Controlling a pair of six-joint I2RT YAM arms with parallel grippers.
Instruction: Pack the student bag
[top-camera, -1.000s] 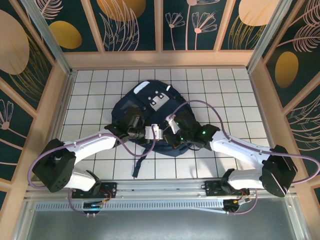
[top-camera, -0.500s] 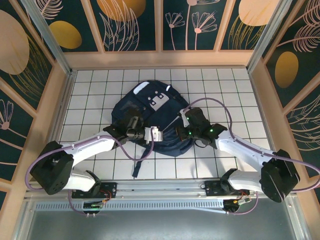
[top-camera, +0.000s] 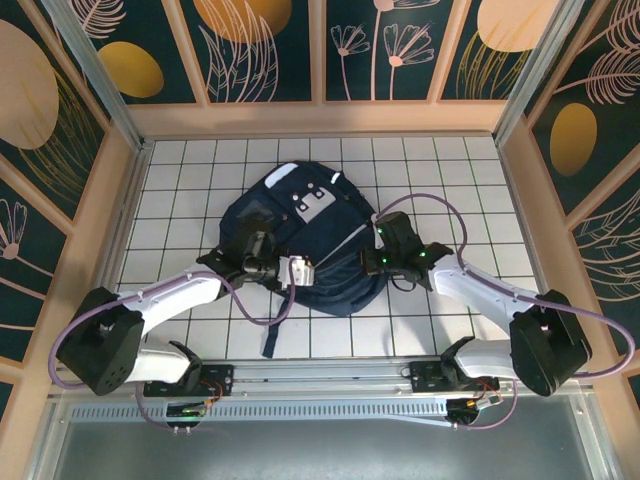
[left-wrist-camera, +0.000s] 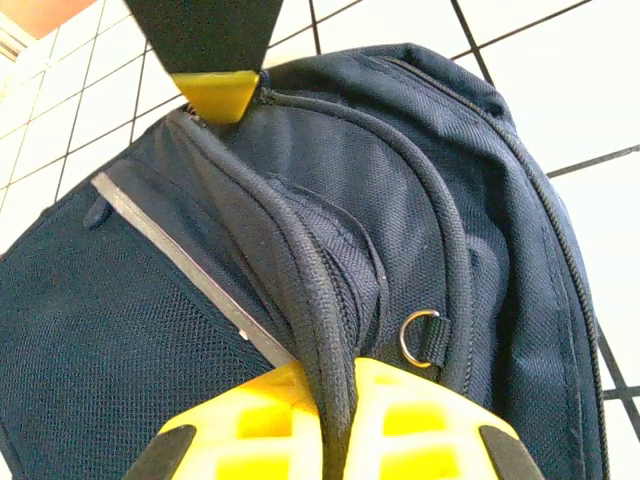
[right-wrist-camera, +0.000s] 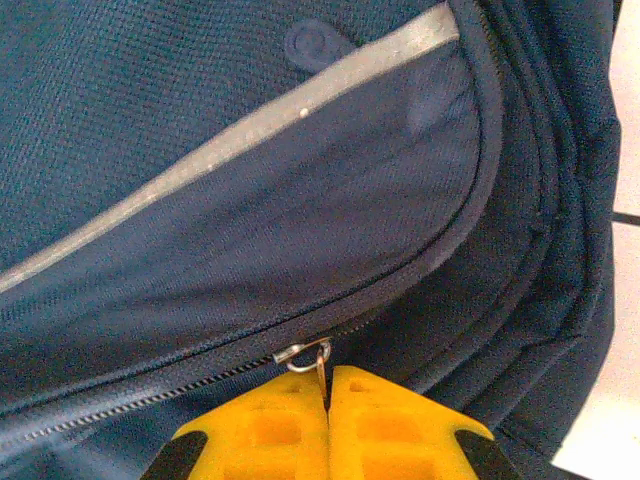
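Student bag (top-camera: 312, 242): flat on the tiled counter (top-camera: 450, 180).
Left gripper (left-wrist-camera: 340, 400): jaws clamped on the bag's piped seam (left-wrist-camera: 322, 290).
Right gripper (right-wrist-camera: 328, 400): jaws pinched tight on a zipper pull (right-wrist-camera: 306, 357).

The zipper pull (right-wrist-camera: 318, 368) is disappearing behind its ring between the pressed-together fingers of the right gripper (right-wrist-camera: 327, 400), while a corded seam (left-wrist-camera: 318, 285) of the student bag (left-wrist-camera: 480, 230) is sinking out of sight into the pinch of the left gripper (left-wrist-camera: 338, 425)
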